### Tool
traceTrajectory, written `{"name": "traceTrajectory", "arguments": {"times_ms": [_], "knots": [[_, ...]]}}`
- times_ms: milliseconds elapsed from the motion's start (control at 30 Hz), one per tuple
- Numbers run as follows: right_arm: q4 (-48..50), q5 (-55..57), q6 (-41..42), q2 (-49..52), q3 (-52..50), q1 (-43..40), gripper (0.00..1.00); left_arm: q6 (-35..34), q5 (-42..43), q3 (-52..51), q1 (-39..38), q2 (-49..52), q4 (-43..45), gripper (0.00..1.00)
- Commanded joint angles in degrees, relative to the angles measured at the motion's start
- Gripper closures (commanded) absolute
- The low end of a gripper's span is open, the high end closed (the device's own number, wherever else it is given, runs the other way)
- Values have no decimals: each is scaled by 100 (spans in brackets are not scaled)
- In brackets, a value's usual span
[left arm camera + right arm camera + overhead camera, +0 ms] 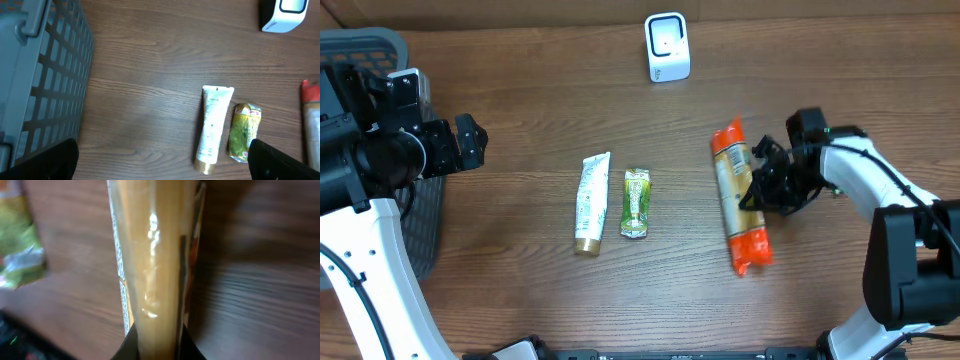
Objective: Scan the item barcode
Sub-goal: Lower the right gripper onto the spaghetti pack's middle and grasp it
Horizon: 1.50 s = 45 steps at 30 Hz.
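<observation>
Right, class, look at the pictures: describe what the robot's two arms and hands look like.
Both arms have white, rounded links joined by black joint housings: see the left arm and right arm. A thin black cable runs along each. The left hand and right hand are black, blocky and two-fingered.

We find the tube [591,203] lying on the table [520,110]. The packet [636,203] lies just right of it and the roll [740,196] farther right. The scanner [667,47] stands behind and right, and the basket [365,42] sits far left.
</observation>
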Motion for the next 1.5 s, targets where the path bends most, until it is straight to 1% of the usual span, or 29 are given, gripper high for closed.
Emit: {"name": "traceTrajectory", "arguments": {"times_ms": [0,100,133,200,267,333,433,567,600,633,667,700,733,800,833,867,900,1033,1100,1200,1233,1367,1433,1467], "knots": [[-332,1801,1045,-457,831,175,96,85,85,81,15,17,4,0],[-833,3626,2039,-590,1246,542,96,85,85,81,15,17,4,1],[-1043,4385,2511,-599,1327,730,96,85,85,81,15,17,4,1],[-1346,5388,3023,-581,1327,1119,96,85,85,81,15,17,4,0],[-1576,6030,3198,-490,1248,1504,96,87,83,81,15,17,4,0],[-1679,6559,3206,-302,1139,1843,96,85,85,81,15,17,4,0],[-1558,6935,3202,114,1010,2227,96,87,85,81,15,17,4,0],[-1174,6918,3200,623,1005,2662,96,85,85,81,15,17,4,0],[-1062,6850,3191,678,1005,2741,94,85,85,81,15,17,4,1],[-940,6734,3150,704,1005,2813,85,85,85,81,15,17,4,1],[-850,6616,3126,704,1005,2865,71,85,85,81,15,17,4,0],[-734,6443,3021,704,1005,2916,63,85,85,81,15,17,4,1],[-629,6231,2839,702,1005,2962,60,85,85,81,15,17,4,0],[-485,5713,2391,702,1008,3014,48,87,85,81,15,17,4,1],[-435,5388,2175,702,1008,3016,41,85,85,81,15,17,4,0],[-387,5110,2006,702,1008,3016,36,87,85,81,15,17,4,0],[-354,4822,1860,702,1012,3016,34,85,85,81,15,17,4,1],[-352,4059,1781,660,1178,2806,32,85,85,81,15,17,4,0],[-378,3650,1655,544,1346,2599,32,85,83,81,15,17,4,1],[-514,3324,1628,264,1602,2164,31,85,85,81,15,17,4,0],[-570,3254,1628,170,1672,2000,30,85,85,81,15,17,4,0],[-704,3165,1620,-107,1729,1213,17,85,85,81,15,17,4,0],[-796,2874,1335,-90,1707,866,9,87,85,81,15,17,4,0],[-802,2608,1123,-59,1652,719,4,85,83,81,15,17,4,1]]}}
